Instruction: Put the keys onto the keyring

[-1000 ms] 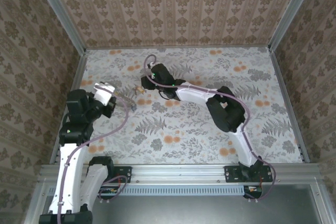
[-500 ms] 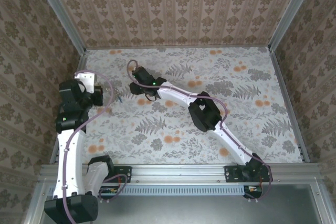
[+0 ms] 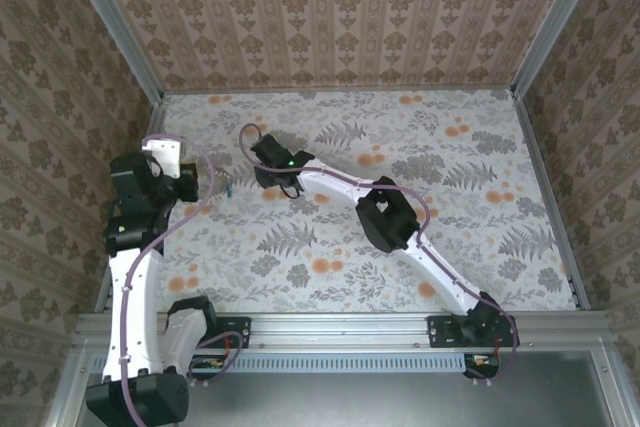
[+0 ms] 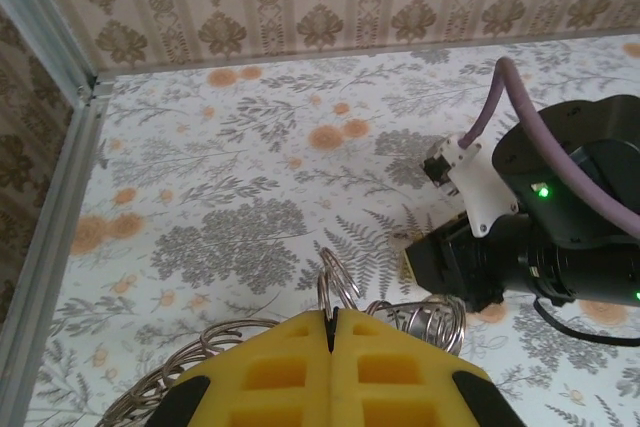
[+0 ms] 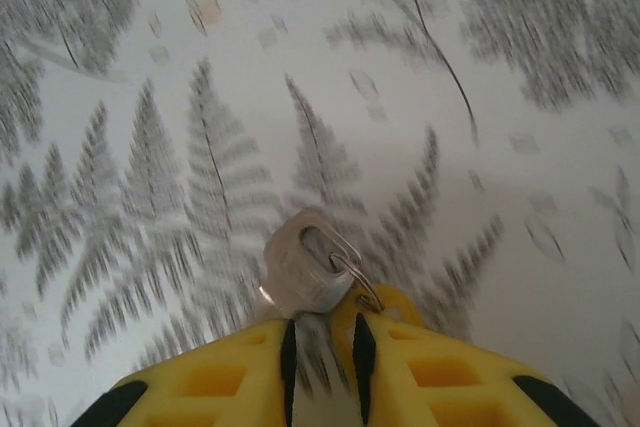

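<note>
From above, the left gripper (image 3: 205, 187) sits at the left side of the table (image 3: 390, 271), and the right arm reaches across so that the right gripper (image 3: 265, 179) is close beside it; what they carry is too small to make out here. In the left wrist view, the yellow fingers (image 4: 270, 372) are pressed fully together and pinch the keyring (image 4: 338, 287), whose wire loops stick up from the tips and trail off to both sides, with the right arm (image 4: 560, 227) just beyond. In the right wrist view, which is smeared, the right gripper (image 5: 322, 342) is narrowed to a slit and holds a pale key (image 5: 298, 272) by its lower part, with the head and a small wire loop (image 5: 355, 282) poking out. The grip is only at the fingertips, so a nudge against the wire could twist the key or knock it loose. With the arms this close, the grippers may also bump and the springy loops slip free.
</note>
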